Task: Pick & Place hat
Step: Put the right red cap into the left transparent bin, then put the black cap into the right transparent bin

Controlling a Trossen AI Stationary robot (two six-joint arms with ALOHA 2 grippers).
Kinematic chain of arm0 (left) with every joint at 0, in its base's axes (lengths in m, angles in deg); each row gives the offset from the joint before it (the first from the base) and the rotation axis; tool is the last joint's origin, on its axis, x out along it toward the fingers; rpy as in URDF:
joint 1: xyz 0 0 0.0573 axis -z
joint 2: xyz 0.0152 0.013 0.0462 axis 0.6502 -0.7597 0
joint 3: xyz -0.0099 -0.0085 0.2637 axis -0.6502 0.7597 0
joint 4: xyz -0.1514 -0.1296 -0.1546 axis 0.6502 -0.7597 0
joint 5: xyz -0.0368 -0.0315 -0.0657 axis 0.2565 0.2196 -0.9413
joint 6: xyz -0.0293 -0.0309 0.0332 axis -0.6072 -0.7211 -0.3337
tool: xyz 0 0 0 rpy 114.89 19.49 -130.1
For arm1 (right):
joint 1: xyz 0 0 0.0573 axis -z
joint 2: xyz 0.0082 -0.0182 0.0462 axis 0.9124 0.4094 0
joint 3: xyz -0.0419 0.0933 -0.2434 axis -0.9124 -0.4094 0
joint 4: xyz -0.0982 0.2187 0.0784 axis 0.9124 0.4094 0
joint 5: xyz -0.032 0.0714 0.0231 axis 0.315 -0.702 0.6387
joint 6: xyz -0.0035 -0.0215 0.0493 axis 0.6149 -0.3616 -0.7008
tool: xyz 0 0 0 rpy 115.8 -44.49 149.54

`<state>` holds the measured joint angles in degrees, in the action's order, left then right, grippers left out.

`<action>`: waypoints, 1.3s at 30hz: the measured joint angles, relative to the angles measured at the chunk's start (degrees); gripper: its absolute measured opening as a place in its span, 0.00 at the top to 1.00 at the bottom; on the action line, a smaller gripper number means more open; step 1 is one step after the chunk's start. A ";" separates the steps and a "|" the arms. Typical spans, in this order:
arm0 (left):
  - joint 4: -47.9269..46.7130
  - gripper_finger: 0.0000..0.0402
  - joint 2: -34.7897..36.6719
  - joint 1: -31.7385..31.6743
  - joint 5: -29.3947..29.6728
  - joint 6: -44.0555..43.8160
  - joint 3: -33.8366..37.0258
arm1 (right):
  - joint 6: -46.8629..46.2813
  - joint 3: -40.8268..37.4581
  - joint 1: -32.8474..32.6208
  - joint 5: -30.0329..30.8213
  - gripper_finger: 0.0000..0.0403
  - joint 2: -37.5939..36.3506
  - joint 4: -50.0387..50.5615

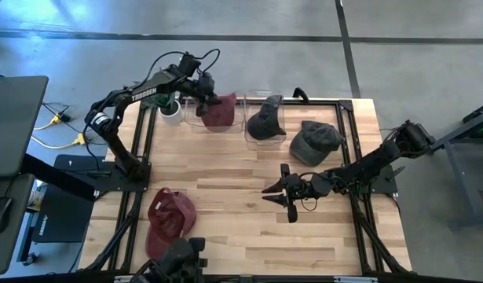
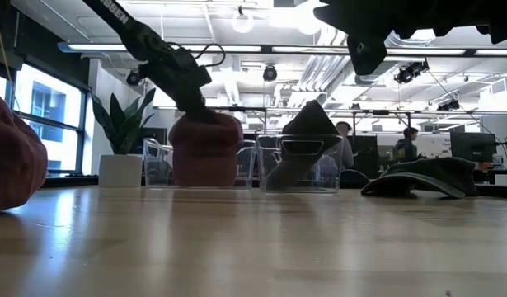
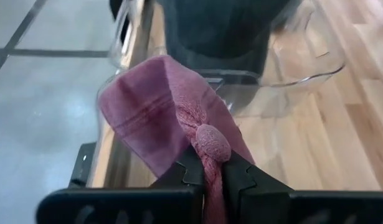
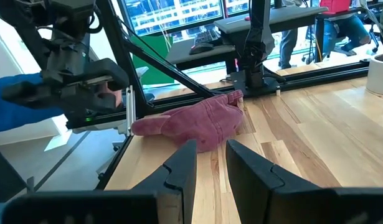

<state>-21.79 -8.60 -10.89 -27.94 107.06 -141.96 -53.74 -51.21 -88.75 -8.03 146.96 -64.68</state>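
My left gripper (image 1: 203, 93) is at the table's far left, shut on a maroon hat (image 1: 220, 111) over the left clear bin (image 1: 195, 119). In the low view the hat (image 2: 205, 148) stands inside the bin's walls (image 2: 158, 169). A second clear bin (image 1: 265, 137) holds a dark hat (image 1: 266, 118). A grey hat (image 1: 313, 141) rests brim-down on the table's far right. Another maroon hat (image 1: 170, 216) lies near the near-left edge. My right gripper (image 1: 274, 193) hovers open above mid-table, pointing at that hat (image 4: 197, 124). My left gripper pinches the maroon hat's crown just below its top button (image 3: 211, 144), a bunched fold of cloth between the two fingers (image 3: 190, 175). It comes slanting from above and from the table's left. The hat hangs below into the bin; whether it touches the bin's floor is unclear.
A potted plant in a white pot (image 1: 170, 110) stands left of the bins at the far edge. Black frame rails (image 1: 143, 149) run along the table's left and right sides. Bare wood (image 1: 233, 169) lies mid-table. A person's blue sleeve (image 4: 29, 106) shows beyond the table's near side.
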 joint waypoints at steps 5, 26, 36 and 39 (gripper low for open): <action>0.94 0.80 -0.05 0.16 -0.12 -0.05 0.00 | -0.01 0.00 0.02 0.04 0.79 0.02 -0.01; -1.96 0.37 0.47 0.08 21.30 -12.31 -7.85 | -0.04 0.00 0.02 0.00 0.79 0.00 -0.01; -5.88 0.45 4.88 3.34 24.76 -21.15 -8.35 | -0.45 0.00 0.02 0.00 0.79 0.00 0.01; -5.95 0.50 8.52 7.08 24.80 -21.17 -8.35 | -0.45 0.00 0.02 0.00 0.79 0.02 0.01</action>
<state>-27.74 -0.08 -3.81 -3.14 85.89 -150.31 -54.19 -51.21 -88.73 -8.03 146.98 -64.66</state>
